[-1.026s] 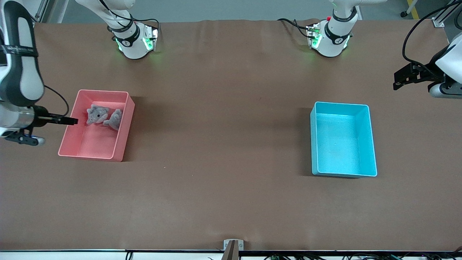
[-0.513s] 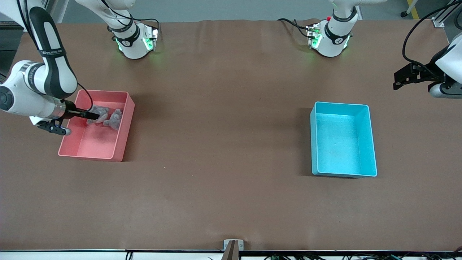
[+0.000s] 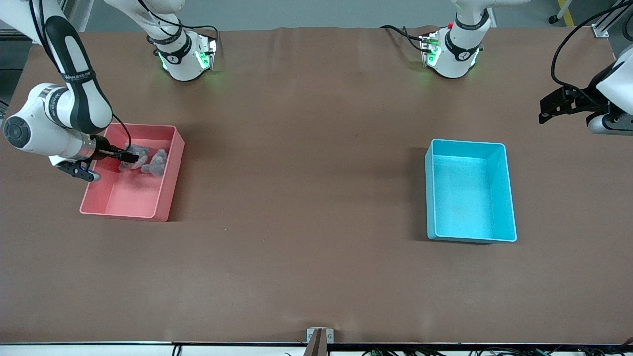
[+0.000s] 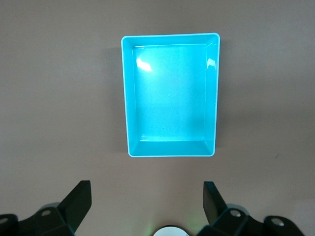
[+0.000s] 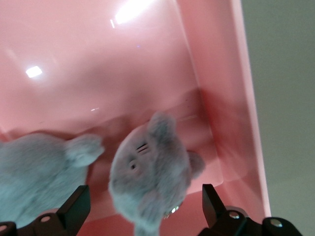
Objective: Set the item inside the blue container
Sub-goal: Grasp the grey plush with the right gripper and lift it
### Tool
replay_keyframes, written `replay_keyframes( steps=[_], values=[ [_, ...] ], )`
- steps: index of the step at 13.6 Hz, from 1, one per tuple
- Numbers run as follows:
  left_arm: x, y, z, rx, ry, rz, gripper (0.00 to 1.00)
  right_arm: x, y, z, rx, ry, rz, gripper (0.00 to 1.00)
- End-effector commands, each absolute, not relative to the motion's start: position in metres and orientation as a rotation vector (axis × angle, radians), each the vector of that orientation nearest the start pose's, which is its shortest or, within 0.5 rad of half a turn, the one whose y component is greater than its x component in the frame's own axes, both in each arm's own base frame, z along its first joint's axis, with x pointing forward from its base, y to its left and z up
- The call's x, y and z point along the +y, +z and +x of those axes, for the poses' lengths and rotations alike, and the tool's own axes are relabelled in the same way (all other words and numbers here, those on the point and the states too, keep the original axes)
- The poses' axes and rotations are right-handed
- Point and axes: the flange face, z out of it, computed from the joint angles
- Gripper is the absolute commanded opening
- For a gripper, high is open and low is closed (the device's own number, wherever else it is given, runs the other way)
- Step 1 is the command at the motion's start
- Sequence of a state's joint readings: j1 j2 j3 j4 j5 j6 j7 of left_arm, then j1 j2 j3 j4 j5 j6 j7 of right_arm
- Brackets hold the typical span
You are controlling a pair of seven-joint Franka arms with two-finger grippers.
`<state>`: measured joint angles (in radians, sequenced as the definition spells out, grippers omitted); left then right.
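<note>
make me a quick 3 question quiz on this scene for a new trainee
1. True or false: the blue bin has nothing in it.
2. Which gripper is over the pink bin: A) left B) right?
3. Fill in: the two grey plush toys lie in the ___ bin.

Key: 1 true. 2 B, the right gripper, jaws open above one toy; the left gripper waits open off the left arm's end of the table. 3 pink.

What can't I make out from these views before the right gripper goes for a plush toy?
- Front view: the right gripper over the pink bin hides part of the nearer-to-it grey plush toy; contact cannot be told.
- Right wrist view: the second plush toy is cut off by the picture's edge.
- Front view: the left gripper, waiting near the blue container, has its arm cut by the edge.
</note>
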<state>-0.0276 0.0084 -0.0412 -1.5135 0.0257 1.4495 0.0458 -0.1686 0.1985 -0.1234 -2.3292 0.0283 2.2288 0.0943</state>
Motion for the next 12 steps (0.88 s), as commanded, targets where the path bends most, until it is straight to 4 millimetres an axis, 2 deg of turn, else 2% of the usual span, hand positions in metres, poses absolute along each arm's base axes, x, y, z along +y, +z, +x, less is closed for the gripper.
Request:
replay_keyframes(
  steps=[1, 4, 5, 6, 9, 11, 12],
  values=[
    [-0.034, 0.641, 0.545, 0.18, 0.119, -3.11, 1.0, -0.142, 0.219, 0.458, 0.676, 0.483, -3.001, 0.97],
    [-0.033, 0.641, 0.545, 0.183, 0.119, -3.111, 1.0, -0.135, 0.215, 0.457, 0.763, 0.523, -2.983, 0.93],
    [-0.033, 0.642, 0.545, 0.183, 0.117, -3.112, 1.0, -0.131, 0.215, 0.457, 0.763, 0.538, -2.982, 0.87],
    [-0.033, 0.642, 0.545, 0.185, 0.117, -3.11, 1.0, -0.13, 0.215, 0.457, 0.758, 0.545, -2.983, 0.75],
    [-0.033, 0.642, 0.545, 0.182, 0.117, -3.109, 1.0, -0.13, 0.217, 0.457, 0.761, 0.566, -2.976, 0.31],
    [-0.032, 0.642, 0.545, 0.179, 0.117, -3.107, 1.0, -0.132, 0.22, 0.459, 0.763, 0.559, -2.976, 0.14],
    [-0.032, 0.641, 0.545, 0.179, 0.119, -3.107, 1.0, -0.133, 0.22, 0.459, 0.768, 0.561, -2.975, 0.1]
  ],
)
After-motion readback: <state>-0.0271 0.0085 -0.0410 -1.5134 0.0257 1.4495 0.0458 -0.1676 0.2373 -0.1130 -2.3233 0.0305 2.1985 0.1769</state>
